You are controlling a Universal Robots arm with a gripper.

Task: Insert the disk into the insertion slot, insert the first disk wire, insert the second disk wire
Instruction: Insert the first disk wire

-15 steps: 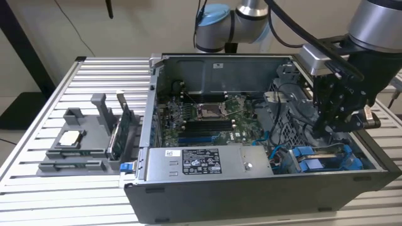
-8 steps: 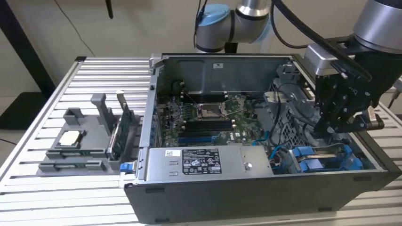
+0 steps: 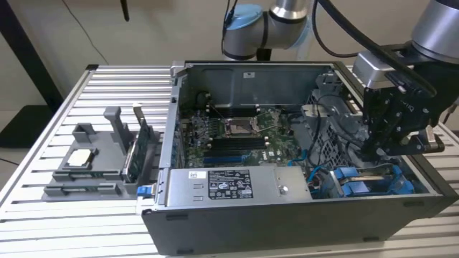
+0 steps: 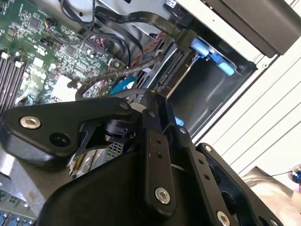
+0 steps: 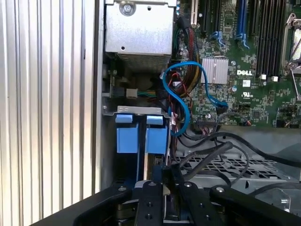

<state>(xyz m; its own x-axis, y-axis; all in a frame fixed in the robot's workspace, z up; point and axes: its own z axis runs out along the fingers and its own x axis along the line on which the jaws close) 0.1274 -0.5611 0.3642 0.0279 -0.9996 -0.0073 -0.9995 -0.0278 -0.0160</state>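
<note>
Gripper (image 3: pixel 380 151) (nearly closed) hangs in the case (image 3: pixel 287 228) at the exterior view's right, with the blue-railed slot (image 3: pixel 373 184) just below it, beside the power supply (image 3: pixel 229 185).

You get soft, even room light from overhead in the exterior view. The slatted counter (image 3: pixel 115 80) reads pale and bright from seven to eleven o'clock. The computer case (image 3: pixel 287 215) holds dimmer pockets, with the deepest shadow around the insertion slot (image 3: pixel 366 185) at four o'clock. The arm (image 3: pixel 437 24) at two o'clock carries a gentle sheen. In the second wrist view the counter slats wash out nearly white, and the pincer (image 4: pixel 151 104) looks dark and soft. In the first wrist view the slats show streaky glare.
</note>
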